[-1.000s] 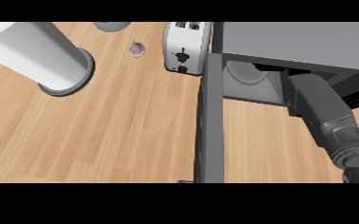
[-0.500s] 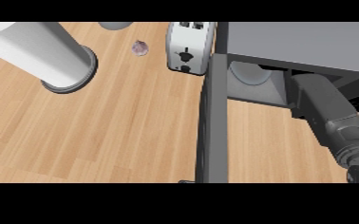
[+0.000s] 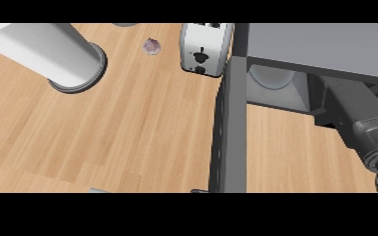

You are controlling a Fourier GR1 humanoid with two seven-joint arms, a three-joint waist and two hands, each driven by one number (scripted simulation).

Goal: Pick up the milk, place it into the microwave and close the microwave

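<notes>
Wood-grain worktop (image 3: 133, 130) in a light tan fills most of the view, seen steeply from above. At the upper right stands a grey microwave (image 3: 310, 45), only its flat top and part of its inside showing. Its door (image 3: 229, 140) is swung open and seen edge-on, a dark grey strip running down the middle of the view. Inside the microwave, a round glass turntable (image 3: 272, 77) shows at the left of the cavity.

The right robot hand (image 3: 336, 102) is dark and reaches in from the lower right edge, passing into the cavity beside the turntable. Its front part is hidden under the microwave's top, so it cannot be told whether it is wide, narrow or holding something. The milk cannot be seen; where it lies cannot be told.

Just left of the microwave stands a white toaster (image 3: 203, 47). A small purplish object (image 3: 151, 46) lies near it. Farther left, a pale grey cylinder (image 3: 55, 55) slants in from the upper left corner.
</notes>
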